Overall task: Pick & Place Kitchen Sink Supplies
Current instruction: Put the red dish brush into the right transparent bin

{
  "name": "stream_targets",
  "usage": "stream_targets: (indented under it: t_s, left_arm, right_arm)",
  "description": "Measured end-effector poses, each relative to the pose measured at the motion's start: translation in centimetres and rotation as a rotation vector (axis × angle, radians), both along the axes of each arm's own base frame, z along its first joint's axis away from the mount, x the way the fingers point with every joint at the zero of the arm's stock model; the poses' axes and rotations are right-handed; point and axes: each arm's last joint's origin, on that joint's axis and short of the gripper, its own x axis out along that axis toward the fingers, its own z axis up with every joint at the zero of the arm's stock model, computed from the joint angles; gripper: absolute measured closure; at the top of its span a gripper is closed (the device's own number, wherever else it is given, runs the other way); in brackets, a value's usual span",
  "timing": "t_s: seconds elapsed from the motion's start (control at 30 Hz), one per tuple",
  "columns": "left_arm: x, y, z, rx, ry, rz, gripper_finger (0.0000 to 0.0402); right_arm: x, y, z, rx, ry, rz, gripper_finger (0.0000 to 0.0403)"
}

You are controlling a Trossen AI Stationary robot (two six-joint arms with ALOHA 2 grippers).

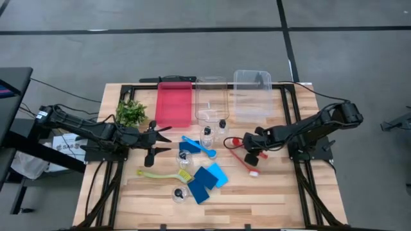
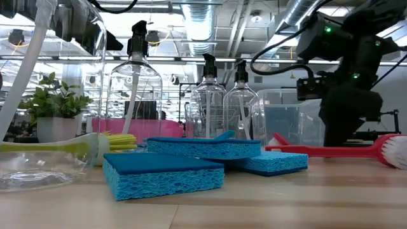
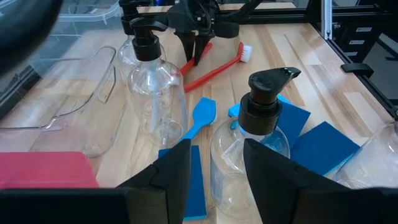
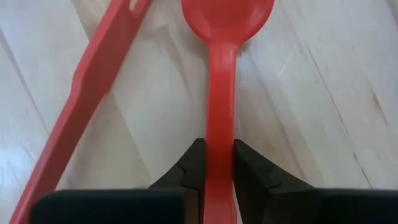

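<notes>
My right gripper is right of the table's middle, shut on a red brush. A second red brush with a white head lies just near of it. My left gripper hovers open at the left. A clear black-capped bottle stands just beyond its fingers, untouched. Two more bottles stand mid-table and one stands nearer the near edge. Blue sponges lie overlapping at the near middle. A blue spoon and a yellow-green brush lie flat on the table. My right gripper pinches the red brush's slim handle between its two fingers, a short way behind the handle's rounded end. The fingers slant down from the table's right side. The handle runs on ahead of them toward the left. Whether the brush is lifted clear I cannot tell.
A red tray and two clear bins sit along the far edge. A leafy green plant stands far-left beside my left arm. Bare wood shows along the near edge and at the near right.
</notes>
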Motion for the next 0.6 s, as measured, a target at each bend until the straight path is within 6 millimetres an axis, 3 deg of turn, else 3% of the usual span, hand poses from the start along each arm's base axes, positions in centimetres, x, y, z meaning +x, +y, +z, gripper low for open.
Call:
stream_targets:
  t_s: [0.23,0.6]
  left_arm:
    - [0.0,0.0,0.0,0.0,0.0,0.0,0.0253]
    - [0.0,0.0,0.0,0.0,0.0,0.0,0.0253]
  right_arm:
    - [-0.4,-0.1,0.0,-0.029,0.038,-0.015,0.0335]
    - [-1.4,0.4,1.3,-0.032,0.014,0.016,0.0357]
